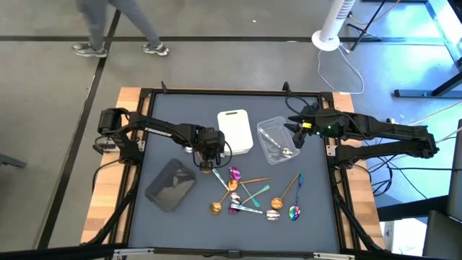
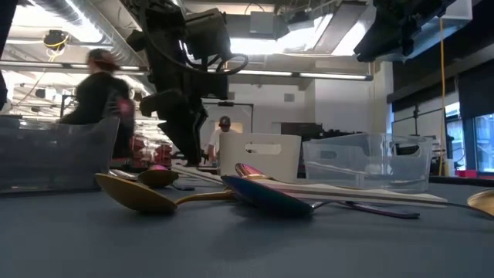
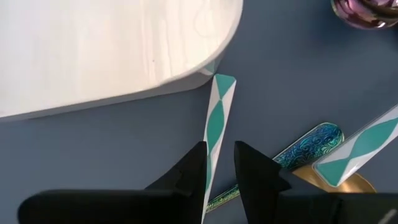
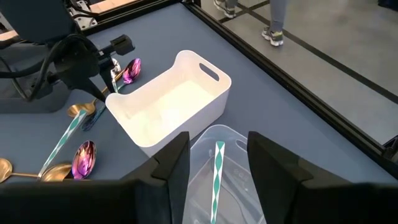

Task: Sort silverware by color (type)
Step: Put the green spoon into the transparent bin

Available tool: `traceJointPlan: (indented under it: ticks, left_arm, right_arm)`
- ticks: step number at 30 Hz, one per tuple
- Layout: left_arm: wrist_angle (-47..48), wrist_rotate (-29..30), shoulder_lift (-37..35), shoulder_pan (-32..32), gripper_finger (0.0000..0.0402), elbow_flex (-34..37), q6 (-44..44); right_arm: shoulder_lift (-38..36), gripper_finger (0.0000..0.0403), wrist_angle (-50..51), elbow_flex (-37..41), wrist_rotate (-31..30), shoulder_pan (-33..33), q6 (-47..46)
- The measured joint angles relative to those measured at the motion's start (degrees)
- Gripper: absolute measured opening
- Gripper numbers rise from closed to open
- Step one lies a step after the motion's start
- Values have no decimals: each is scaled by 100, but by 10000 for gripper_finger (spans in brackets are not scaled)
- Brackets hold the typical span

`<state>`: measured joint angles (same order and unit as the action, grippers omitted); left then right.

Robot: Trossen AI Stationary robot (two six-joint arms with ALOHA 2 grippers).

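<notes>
Grey tabletop (image 1: 180,115) being worked: teal-white handled utensil (image 3: 214,134) below part-open left gripper (image 3: 219,163) beside white tray (image 1: 235,130); right gripper (image 4: 217,163) being held part-open, empty, over clear tray (image 1: 277,137)

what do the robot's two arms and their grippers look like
Both arms are dark, slim and jointed, with black cables looped beside them. The left arm carries white lettering; the right arm shows a small green light near its wrist. Each gripper, left and right, has two black, wedge-shaped fingers.
</notes>
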<state>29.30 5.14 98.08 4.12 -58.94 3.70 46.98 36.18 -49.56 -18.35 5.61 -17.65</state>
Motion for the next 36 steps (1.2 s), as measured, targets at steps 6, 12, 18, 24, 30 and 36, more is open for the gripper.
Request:
traceJointPlan:
  ticks: [6, 12, 18, 24, 30, 36]
  left_arm:
    - [-37, 11, 0, 0, 76, 0, -14]
    - [-35, 12, 0, 26, 76, 0, -20]
    - [-35, 12, 0, 26, 76, 0, -54]
    - [-35, 14, 0, 26, 76, 1, -192]
    - [-27, 39, 0, 26, 76, 1, -166]
    - [217, 58, 0, 26, 76, 1, -158]
  right_arm:
    - [0, 150, -1, 0, 0, 0, 0]
    - [0, 150, 0, 0, 0, 2, 0]
    - [0, 150, -1, 0, 2, 2, 0]
    - [0, 150, 0, 0, 1, 2, -1]
    - [0, 150, 0, 0, 1, 1, 0]
    - [0, 150, 0, 0, 0, 2, 0]
